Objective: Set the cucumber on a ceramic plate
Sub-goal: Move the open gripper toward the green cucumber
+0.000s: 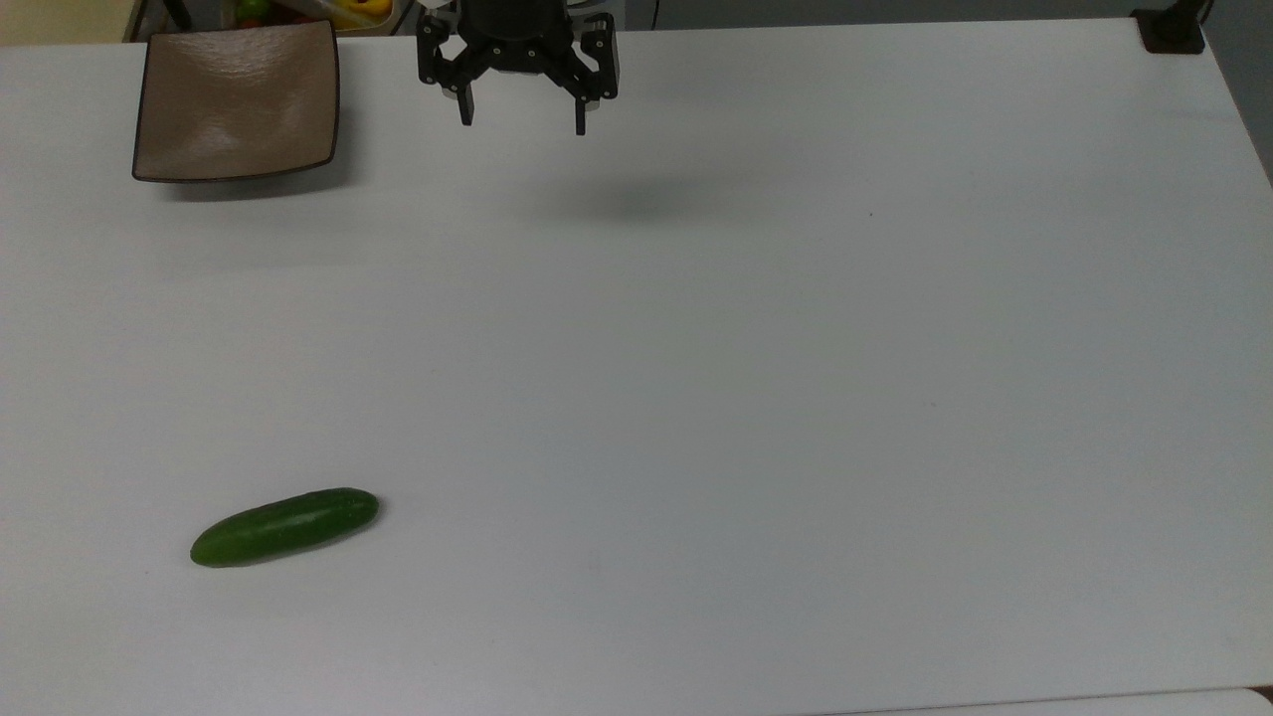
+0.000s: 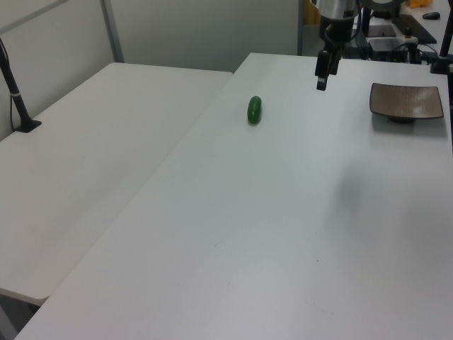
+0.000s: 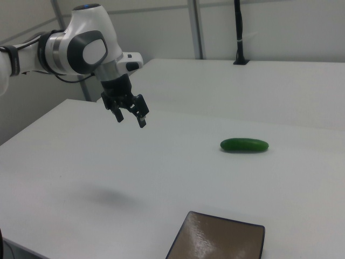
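The green cucumber lies flat on the white table near the top view's lower left; it also shows as the cucumber and the cucumber. The square tan-brown ceramic plate sits bare at the top view's upper left corner, also visible as the plate and the plate. My gripper hangs open above the table at the top view's upper middle, to the right of the plate and far from the cucumber, holding nothing. It appears too as the gripper and the gripper.
A black post base stands at the top view's upper right table corner. A second white table adjoins on the left view's left, with a black pole on it. Colourful items lie behind the plate beyond the table edge.
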